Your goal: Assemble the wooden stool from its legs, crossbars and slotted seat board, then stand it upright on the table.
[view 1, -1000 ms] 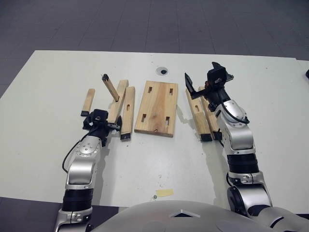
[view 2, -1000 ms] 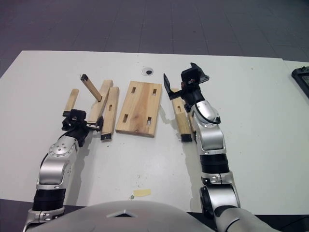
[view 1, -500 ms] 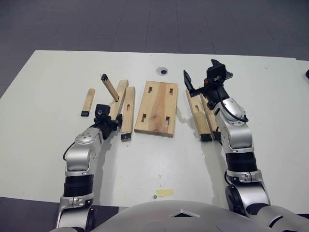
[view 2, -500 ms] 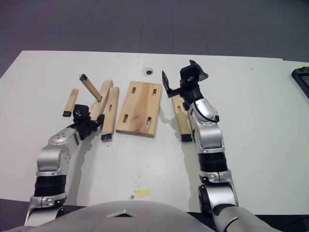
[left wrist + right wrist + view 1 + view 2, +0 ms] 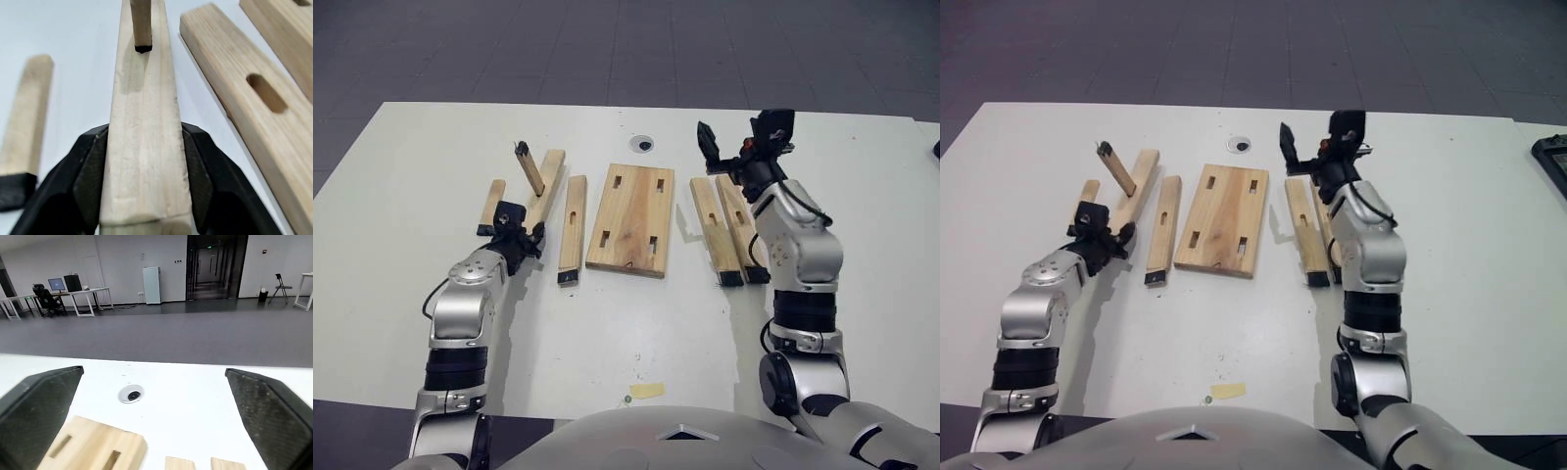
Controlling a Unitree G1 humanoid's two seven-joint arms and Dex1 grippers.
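Note:
My left gripper [image 5: 516,233] is shut on the near end of a wooden leg [image 5: 540,188], which lies slanted on the table. The leg [image 5: 144,142] sits between the fingers [image 5: 90,176] in the left wrist view. A short crossbar peg [image 5: 530,168] stands tilted out of this leg. Beside it lie a slotted leg [image 5: 573,221] and a short crossbar [image 5: 492,204]. The slotted seat board [image 5: 631,217] lies flat at the centre. Two more legs [image 5: 715,231] lie to its right. My right gripper [image 5: 740,139] hangs open above their far ends, holding nothing.
A round cable hole [image 5: 644,144] sits in the white table [image 5: 431,137] behind the seat board. A yellow paper scrap [image 5: 646,390] lies near the front edge. A dark object [image 5: 1552,155] shows at the far right edge. Open floor lies beyond the table.
My left gripper has swung the near end of its leg leftward, away from the slotted leg. My right gripper has risen and moved back from the right legs' ends, still open.

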